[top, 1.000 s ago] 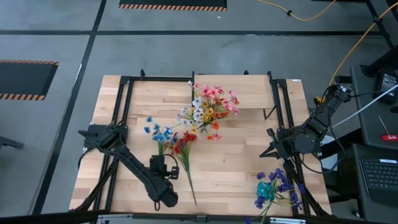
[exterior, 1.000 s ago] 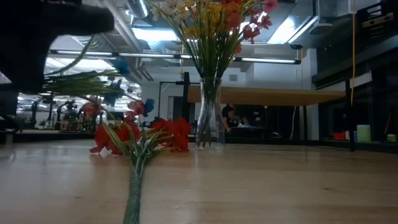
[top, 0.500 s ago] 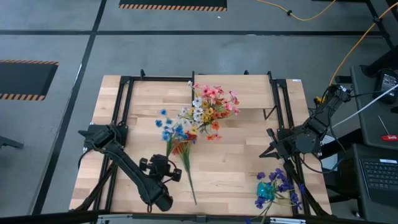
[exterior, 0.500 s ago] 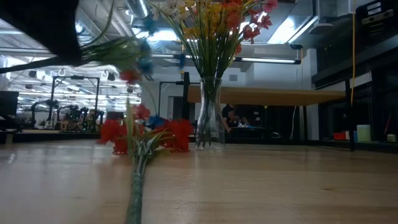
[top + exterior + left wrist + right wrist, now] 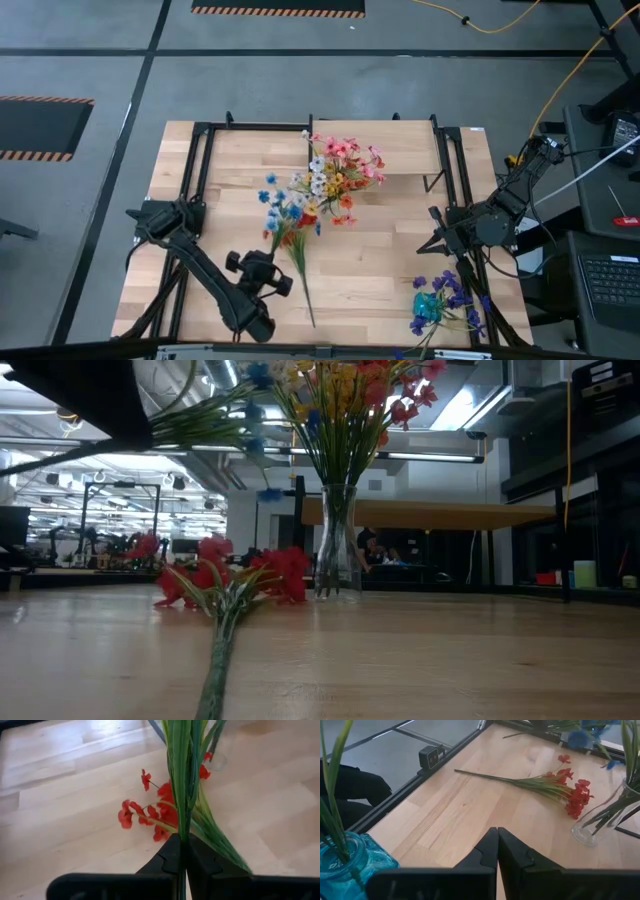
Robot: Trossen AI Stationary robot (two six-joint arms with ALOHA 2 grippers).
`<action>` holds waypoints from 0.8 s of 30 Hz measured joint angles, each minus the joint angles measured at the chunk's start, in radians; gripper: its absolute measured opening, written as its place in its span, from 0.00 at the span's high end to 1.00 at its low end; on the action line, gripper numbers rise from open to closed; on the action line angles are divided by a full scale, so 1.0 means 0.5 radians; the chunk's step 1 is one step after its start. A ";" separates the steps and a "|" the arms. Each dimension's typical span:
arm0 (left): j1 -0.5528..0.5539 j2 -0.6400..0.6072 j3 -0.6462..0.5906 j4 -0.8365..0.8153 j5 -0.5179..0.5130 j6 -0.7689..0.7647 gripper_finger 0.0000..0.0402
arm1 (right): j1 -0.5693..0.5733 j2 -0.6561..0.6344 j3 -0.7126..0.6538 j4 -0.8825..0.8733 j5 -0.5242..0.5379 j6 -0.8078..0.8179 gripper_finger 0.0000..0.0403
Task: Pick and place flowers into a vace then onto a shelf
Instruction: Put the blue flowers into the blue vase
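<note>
Left pincer [image 5: 262, 276] over the near-left part of the table [image 5: 390, 270], fingers [image 5: 170, 857] pressed together on the green stems of a blue-flowered spray [image 5: 283, 210]. Spray held off the table; stems run forward from the pincer, blue blooms out ahead of it, near the bouquet. In the low view the held spray [image 5: 215, 422] is lifted high, tilted, its blooms reaching toward the bouquet's heads.

Red-flowered spray [image 5: 298, 250] lies flat on the table just beside and below the left pincer; its long stem runs back past the pincer toward the near edge, red blooms [image 5: 150, 815] ahead of the fingertips.

Clear glass vase [image 5: 337, 540] stands upright on the table beyond the red blooms, ahead of the left pincer. It holds a mixed bouquet [image 5: 340, 172] of pink, white, yellow and orange blooms.

Shelf [image 5: 400, 150]: pale board on black posts, at the far side of the table, beyond the vase.

Right pincer [image 5: 437, 240] at the right side of the table, well apart from the vase, fingers [image 5: 487, 850] closed together with nothing between them. Just beside it, toward the near edge, a blue glass vase [image 5: 430, 308] holding purple flowers [image 5: 448, 288].
</note>
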 joint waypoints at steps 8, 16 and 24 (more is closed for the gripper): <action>-0.157 0.000 0.002 0.061 -0.193 0.086 0.98 | 0.000 0.000 0.000 0.020 0.000 0.000 0.97; -0.205 -0.001 0.002 0.725 -0.074 0.644 0.98 | 0.000 0.000 0.000 0.084 0.000 -0.005 0.97; -0.120 -0.001 0.002 1.509 -0.203 1.544 0.98 | 0.000 0.000 0.000 0.098 0.000 0.001 0.97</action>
